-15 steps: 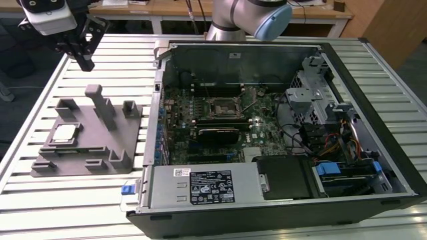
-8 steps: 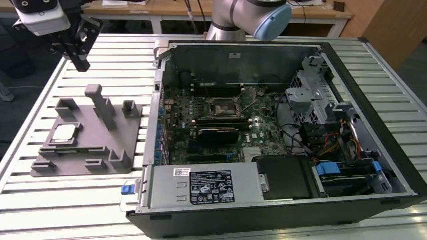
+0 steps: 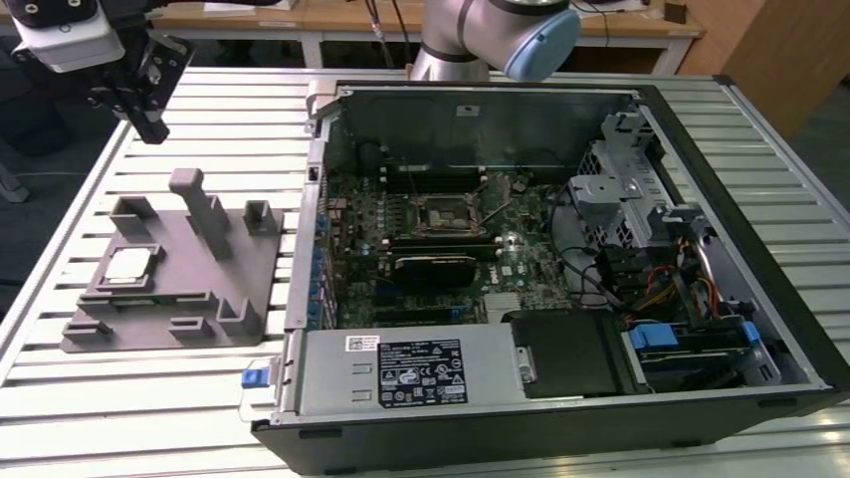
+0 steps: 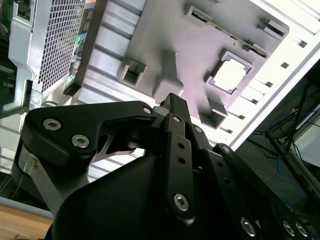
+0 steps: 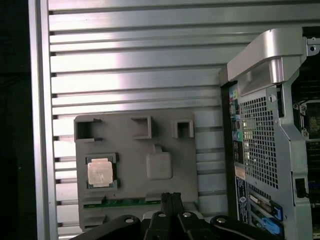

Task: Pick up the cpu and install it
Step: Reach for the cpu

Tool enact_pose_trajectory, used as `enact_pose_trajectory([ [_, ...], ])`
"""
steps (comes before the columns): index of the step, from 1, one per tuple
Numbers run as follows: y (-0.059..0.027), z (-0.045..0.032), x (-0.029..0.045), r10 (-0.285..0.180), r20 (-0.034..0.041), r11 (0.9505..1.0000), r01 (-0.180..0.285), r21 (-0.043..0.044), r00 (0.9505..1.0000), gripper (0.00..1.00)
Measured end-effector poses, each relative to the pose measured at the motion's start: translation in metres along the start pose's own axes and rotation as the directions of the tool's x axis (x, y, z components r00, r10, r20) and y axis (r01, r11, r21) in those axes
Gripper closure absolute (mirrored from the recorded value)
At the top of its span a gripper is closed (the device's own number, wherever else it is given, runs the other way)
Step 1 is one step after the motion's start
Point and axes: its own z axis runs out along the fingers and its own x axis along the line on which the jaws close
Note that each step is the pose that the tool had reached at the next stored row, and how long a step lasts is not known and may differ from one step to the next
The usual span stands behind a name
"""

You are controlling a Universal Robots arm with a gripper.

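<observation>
1. Table (image 3: pixel 133 398): slatted metal top, carries everything listed; it lies under the jaws.
2. Computer case (image 3: pixel 743 199): on its side, side panel off, interior facing up. It sits well apart from the jaws, toward the exterior view's right. Its perforated rear panel shows in both wrist views.
3. Circuit board (image 3: pixel 398 249): green, flat on the case floor, w/ a square socket (image 3: pixel 443 212) near its middle. Far from the jaws.
4. Tray (image 3: pixel 179 261): grey plastic w/ upright posts, on the table just beside the case. It is below the jaws and nearer to them than the case.
5. Gripper (image 3: pixel 149 127): black, on the arm's end, held in the air above the table by the tray's far edge. Jaws together, holding nothing, touching nothing.
6. Cpu (image 3: pixel 127 264): small silver-grey square, flat in a recess of the tray, metal top up. It is below the jaws and apart from them. It also appears in the first wrist view (image 5: pixel 99 172) and the second wrist view (image 4: pixel 229 76).
</observation>
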Motion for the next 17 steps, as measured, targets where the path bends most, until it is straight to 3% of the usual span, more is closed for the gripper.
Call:
enact_pose_trajectory([
  [17, -0.0013, 0.0018, 0.016, 0.0, -0.0023, 1.0, 0.0, 0.0002, 1.0, 0.89],
])
